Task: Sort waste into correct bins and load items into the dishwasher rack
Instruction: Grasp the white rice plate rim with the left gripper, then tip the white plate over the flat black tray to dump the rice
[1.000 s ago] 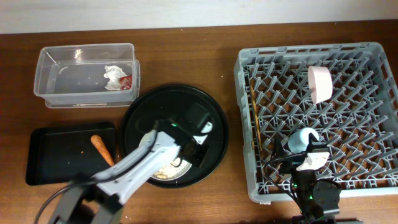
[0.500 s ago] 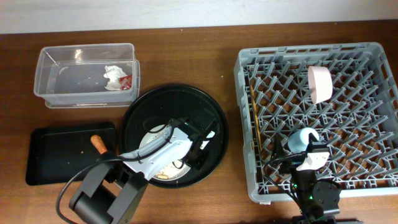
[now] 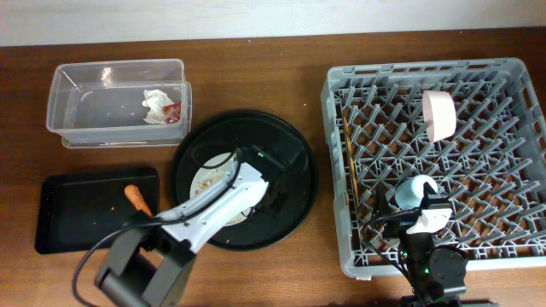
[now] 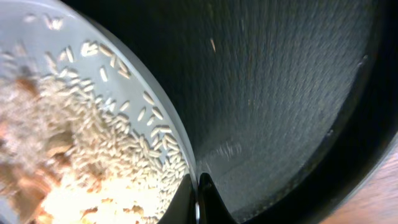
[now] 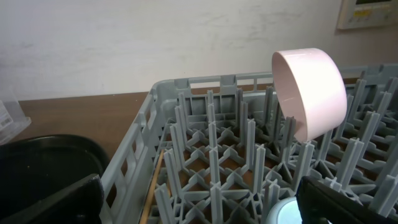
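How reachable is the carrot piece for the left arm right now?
Probably yes: the carrot piece lies uncovered in the black tray beside the left arm, though the left hand sits at the dish rim.

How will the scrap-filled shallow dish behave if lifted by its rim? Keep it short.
The shallow dish looks rigid, so it probably won't flex. Its loose food scraps would likely slide off if it tilts. The smooth rim may slip.

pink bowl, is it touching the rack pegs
Touching. The right wrist view shows the pale pink bowl tipped on its side, its lower edge resting among the upright pegs of the dishwasher rack.
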Tool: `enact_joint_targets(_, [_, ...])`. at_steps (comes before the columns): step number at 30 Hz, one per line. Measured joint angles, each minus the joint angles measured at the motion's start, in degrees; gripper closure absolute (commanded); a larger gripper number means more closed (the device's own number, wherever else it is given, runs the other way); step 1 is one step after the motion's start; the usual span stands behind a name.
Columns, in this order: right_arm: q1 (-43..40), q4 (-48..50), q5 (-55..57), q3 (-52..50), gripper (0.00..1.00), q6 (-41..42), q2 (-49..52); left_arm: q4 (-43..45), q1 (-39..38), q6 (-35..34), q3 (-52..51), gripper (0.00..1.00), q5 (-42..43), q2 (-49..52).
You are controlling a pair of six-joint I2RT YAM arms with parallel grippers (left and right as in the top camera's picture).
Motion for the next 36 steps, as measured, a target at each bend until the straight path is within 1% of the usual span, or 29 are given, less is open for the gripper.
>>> enact_joint_targets(3, [0.0,0.0,0.0,0.0,0.02,0.0,0.0,-1.0,1.7,-1.6,1.3,1.0,-0.1,-3.8])
enact_joint_targets(5, [0.0,0.0,0.0,0.0,0.02,0.0,0.0,-2.4,4.5,-3.2,1.6,1.0,-0.1,-7.4])
enact_joint_targets(10, [0.0,0.0,0.0,0.0,0.02,0.0,0.0,-5.9,15.8,-6.9,2.0,1.0,0.6,-13.8])
enact_joint_targets(14, [0.0,0.0,0.0,0.0,0.02,0.0,0.0,-8.5,26.9,-8.8,2.0,1.0,1.4,-14.5])
enact_joint_targets(18, [0.0,0.0,0.0,0.0,0.02,0.0,0.0,-8.5,36.2,-8.8,2.0,1.0,3.7,-14.5])
enact_joint_targets(21, [0.0,0.0,0.0,0.0,0.02,0.0,0.0,-7.2,42.8,-6.7,2.0,1.0,7.4,-14.5])
enact_joint_targets(25, [0.0,0.0,0.0,0.0,0.02,0.0,0.0,-5.0,50.1,-1.6,2.0,1.0,14.3,-14.5])
enact_joint_targets(28, [0.0,0.0,0.0,0.0,0.02,0.0,0.0,-2.7,54.8,3.6,2.0,1.0,21.8,-14.5])
enact_joint_targets(32, [0.0,0.0,0.0,0.0,0.02,0.0,0.0,-2.6,59.9,8.6,1.9,1.0,33.0,-14.5])
enact_joint_targets(35, [0.0,0.0,0.0,0.0,0.02,0.0,0.0,-3.7,64.0,10.7,1.7,1.0,40.3,-14.5])
enact_joint_targets(36, [0.0,0.0,0.0,0.0,0.02,0.0,0.0,-4.0,65.1,11.0,1.5,1.0,41.5,-14.5])
